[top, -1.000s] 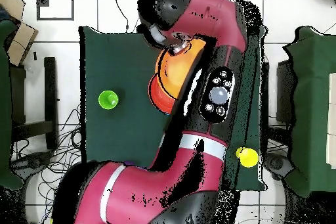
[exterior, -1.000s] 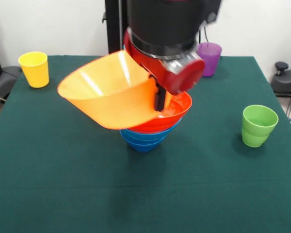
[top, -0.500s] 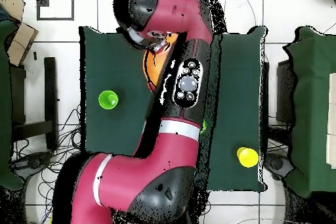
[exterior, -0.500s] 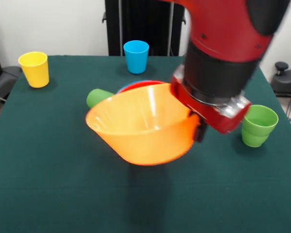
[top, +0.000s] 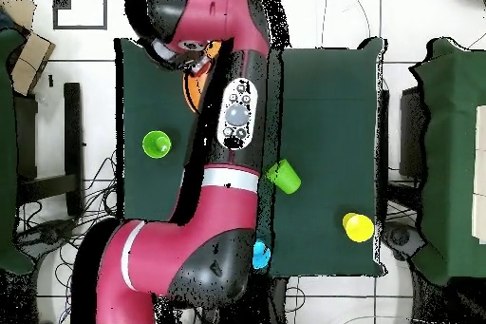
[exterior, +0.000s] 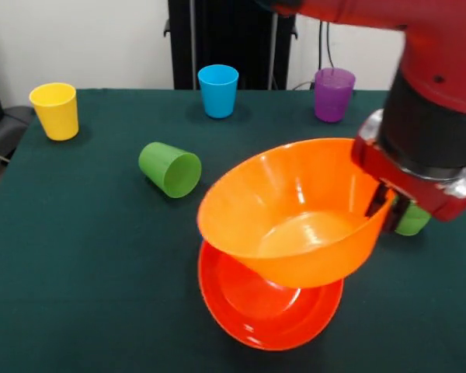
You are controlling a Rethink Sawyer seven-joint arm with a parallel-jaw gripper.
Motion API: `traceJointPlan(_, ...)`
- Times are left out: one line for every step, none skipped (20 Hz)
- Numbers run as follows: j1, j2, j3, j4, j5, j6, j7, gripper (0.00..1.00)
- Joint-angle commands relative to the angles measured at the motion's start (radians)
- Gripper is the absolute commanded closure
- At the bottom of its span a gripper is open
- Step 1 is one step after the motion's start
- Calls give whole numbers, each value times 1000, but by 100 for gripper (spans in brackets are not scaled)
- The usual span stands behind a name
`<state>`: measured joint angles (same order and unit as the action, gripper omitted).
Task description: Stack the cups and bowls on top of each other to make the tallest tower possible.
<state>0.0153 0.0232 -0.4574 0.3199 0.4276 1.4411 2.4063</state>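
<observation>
My gripper [exterior: 387, 207] is shut on the right rim of the big yellow-orange bowl [exterior: 295, 210] and holds it tilted, low over the table's front. Right under it the orange-red bowl [exterior: 268, 307] is tipped with its mouth towards the camera. The blue bowls are hidden. One green cup [exterior: 169, 169] lies on its side left of centre. A second green cup [exterior: 412, 221] shows partly behind the gripper. The yellow cup [exterior: 54, 110], the light blue cup [exterior: 218, 90] and the purple cup [exterior: 333, 94] stand upright along the far edge. In the overhead view the arm [top: 233, 121] covers the bowls, apart from an orange sliver [top: 195, 90].
The table is covered with a dark green cloth [exterior: 78, 256]. The overhead view shows the upright green cup [top: 156, 143], the lying green cup [top: 283, 176], the yellow cup [top: 358, 227] and part of the light blue cup [top: 260, 254]. The black pedestal [exterior: 217, 35] stands behind the table.
The gripper has carried the yellow-orange bowl towards the table's front and to the right in the front view. The orange-red bowl now lies tipped near the front edge. The blue bowls no longer show.
</observation>
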Motion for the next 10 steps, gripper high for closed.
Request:
traceJointPlan(14,-14,-76,-103,91,184,257,100)
traceJointPlan(15,0,-103,-128,117,195,263,100)
traceJointPlan(18,-67,-84,-61,89,201,235,100)
traceJointPlan(19,-58,-102,-78,109,208,240,100)
traceJointPlan(30,-150,-70,41,63,190,198,100)
traceJointPlan(27,-185,-64,90,51,181,172,100)
traceJointPlan(24,-220,-58,140,38,171,146,100)
traceJointPlan(23,-220,-61,132,41,180,143,100)
traceJointPlan(20,-241,-55,171,31,168,121,100)
traceJointPlan(19,-235,-59,154,37,180,122,100)
